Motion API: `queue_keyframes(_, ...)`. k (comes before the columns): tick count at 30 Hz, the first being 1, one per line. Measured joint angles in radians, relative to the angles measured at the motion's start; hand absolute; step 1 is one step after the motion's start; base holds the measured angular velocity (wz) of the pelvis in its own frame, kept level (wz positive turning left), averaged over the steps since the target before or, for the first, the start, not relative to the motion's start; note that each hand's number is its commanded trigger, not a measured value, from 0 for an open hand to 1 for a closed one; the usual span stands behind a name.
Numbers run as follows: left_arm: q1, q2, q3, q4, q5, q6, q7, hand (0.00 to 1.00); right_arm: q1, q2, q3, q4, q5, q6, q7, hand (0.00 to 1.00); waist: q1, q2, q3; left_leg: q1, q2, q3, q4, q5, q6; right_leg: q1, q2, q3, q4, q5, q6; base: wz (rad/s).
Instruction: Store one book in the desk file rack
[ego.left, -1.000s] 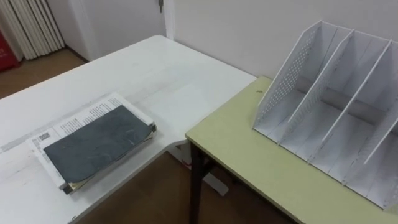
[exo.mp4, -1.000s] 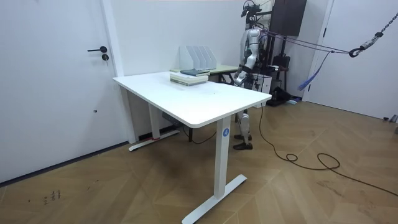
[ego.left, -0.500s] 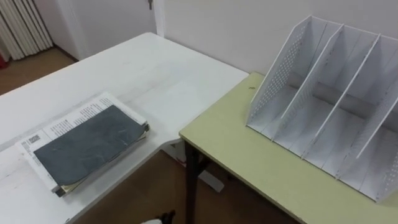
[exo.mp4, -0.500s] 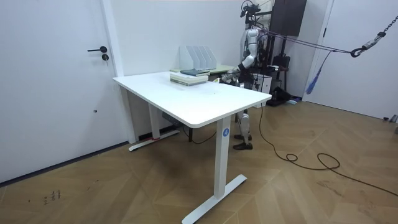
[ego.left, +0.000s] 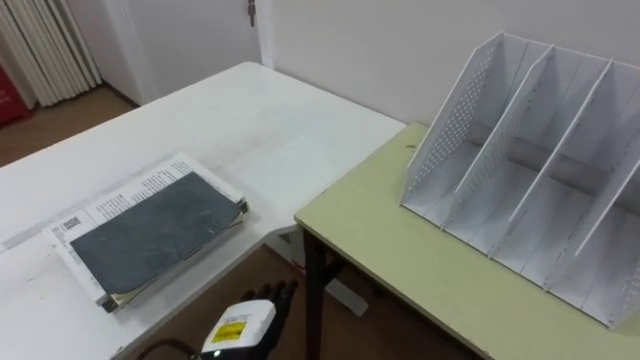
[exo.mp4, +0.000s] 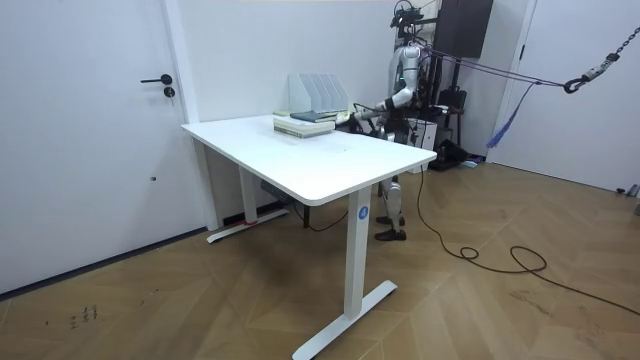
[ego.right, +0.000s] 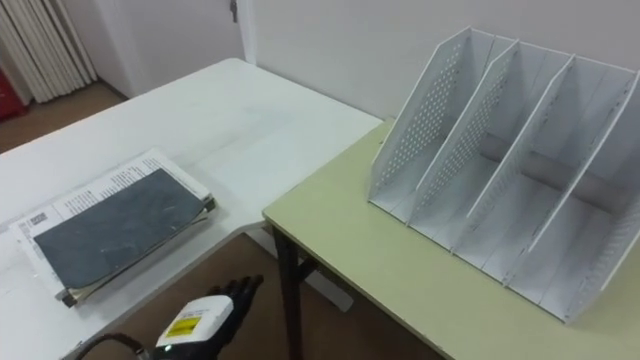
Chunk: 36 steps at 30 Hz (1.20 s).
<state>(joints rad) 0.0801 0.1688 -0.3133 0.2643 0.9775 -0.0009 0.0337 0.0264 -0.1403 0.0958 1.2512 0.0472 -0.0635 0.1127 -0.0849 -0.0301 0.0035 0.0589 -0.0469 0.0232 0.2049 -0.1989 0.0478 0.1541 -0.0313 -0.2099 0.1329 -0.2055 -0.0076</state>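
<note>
The left hand (ego.left: 250, 322) is now brought into sight near the dark book (ego.left: 150, 235), on the robot's side of it, fingers held straight and empty, so a reach is judged begun, while the dark book is left flat on its stack (ego.left: 120, 195), with the file rack (ego.left: 540, 170) well to its right.

Office: white desk (ego.left: 250, 110), green desk (ego.left: 400, 250), file rack (ego.left: 520, 150).

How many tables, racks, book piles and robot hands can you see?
Tables: 2, the white table and the green desk.
Racks: 1, the rack on the green desk.
Book piles: 1, the book pile on the white table.
Hands: 1, the left hand.
Total: 5.
</note>
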Motion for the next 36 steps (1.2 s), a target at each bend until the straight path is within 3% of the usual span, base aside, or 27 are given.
queue_keyframes(4,0.001,0.015,0.014,-0.122,0.051,-0.001,0.059,0.00,0.005,0.000,-0.003,-0.001,0.005,-0.001,-0.002,0.00,0.008,0.005,-0.0066,-0.008,0.001,-0.001,0.000,0.000,0.000,-0.011,0.000,0.007,0.002,0.001,0.000,-0.04)
queue_keyframes(8,0.001,0.028,0.040,-0.157,0.087,-0.001,0.126,0.00,0.008,-0.001,-0.002,-0.007,-0.001,-0.001,-0.003,0.00,0.007,0.008,-0.0086,-0.006,0.000,-0.003,-0.001,0.000,0.000,-0.003,0.000,0.006,0.002,0.001,0.000,-0.02)
queue_keyframes(14,0.002,0.052,0.052,-0.194,0.094,0.003,0.156,0.00,0.011,-0.014,0.000,0.002,0.007,0.000,-0.006,0.00,0.026,0.018,-0.0080,0.003,0.001,-0.006,-0.002,0.000,0.000,0.005,0.000,0.010,0.002,0.001,-0.001,-0.01)
queue_keyframes(18,0.002,0.052,0.122,-0.262,0.091,0.008,0.174,0.00,0.014,-0.019,-0.016,0.002,0.001,0.009,-0.007,0.00,0.026,0.031,-0.0083,0.001,0.000,-0.011,-0.003,0.000,0.000,0.007,0.002,0.011,0.005,0.002,-0.001,0.00)
queue_keyframes(23,0.010,0.051,0.190,-0.269,0.093,0.019,0.198,0.00,0.025,-0.021,-0.052,0.001,0.003,0.013,-0.019,0.00,0.027,0.049,-0.0142,0.000,-0.001,-0.011,-0.002,0.000,0.000,0.009,0.005,0.009,0.005,0.007,-0.003,0.00)
queue_keyframes(30,0.023,0.051,0.216,-0.269,0.093,0.024,0.245,0.00,0.040,-0.034,-0.062,0.001,0.004,0.010,-0.045,0.00,0.026,0.069,-0.0087,0.001,-0.001,-0.009,-0.006,0.000,0.000,0.010,0.005,0.009,0.003,0.008,-0.004,0.00)
queue_keyframes(36,0.023,0.049,0.250,-0.269,0.073,0.030,0.248,0.00,0.042,-0.034,-0.074,-0.001,0.001,0.015,-0.045,0.00,0.031,0.068,-0.0076,0.002,-0.001,-0.010,-0.005,0.000,0.000,0.010,0.006,0.012,0.001,0.007,-0.004,0.00)
